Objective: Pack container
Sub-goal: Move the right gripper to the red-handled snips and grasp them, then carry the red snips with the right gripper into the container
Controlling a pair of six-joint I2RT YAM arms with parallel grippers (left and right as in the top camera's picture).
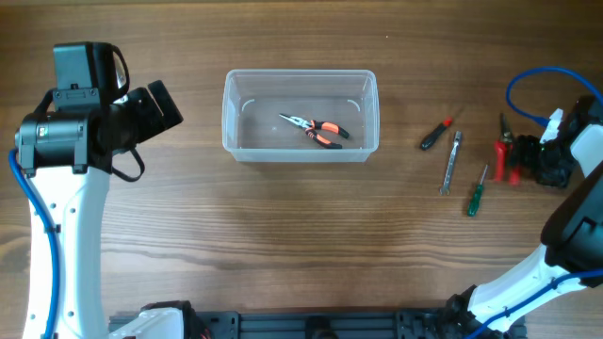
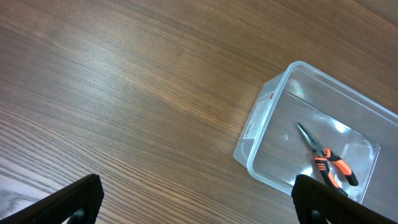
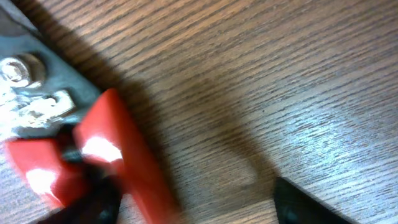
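Note:
The clear container [image 1: 227, 113] stands at the table's middle, with orange-handled pliers [image 1: 318, 131] lying inside. It also shows in the left wrist view [image 2: 258, 118], with the pliers [image 2: 326, 160] in it. My left gripper [image 1: 166, 104] is open and empty, left of the container and above bare table [image 2: 199, 204]. My right gripper [image 1: 529, 160] is at the far right, open, down at the red-handled cutters [image 1: 509, 156]. In the right wrist view one red handle [image 3: 121, 155] lies between the fingers [image 3: 199, 208], close to the left one.
A red-and-black screwdriver [image 1: 436, 134], a slim metal tool [image 1: 452, 162] and a green screwdriver [image 1: 477, 194] lie on the wood between the container and the right gripper. A blue cable [image 1: 528, 89] loops above the right arm.

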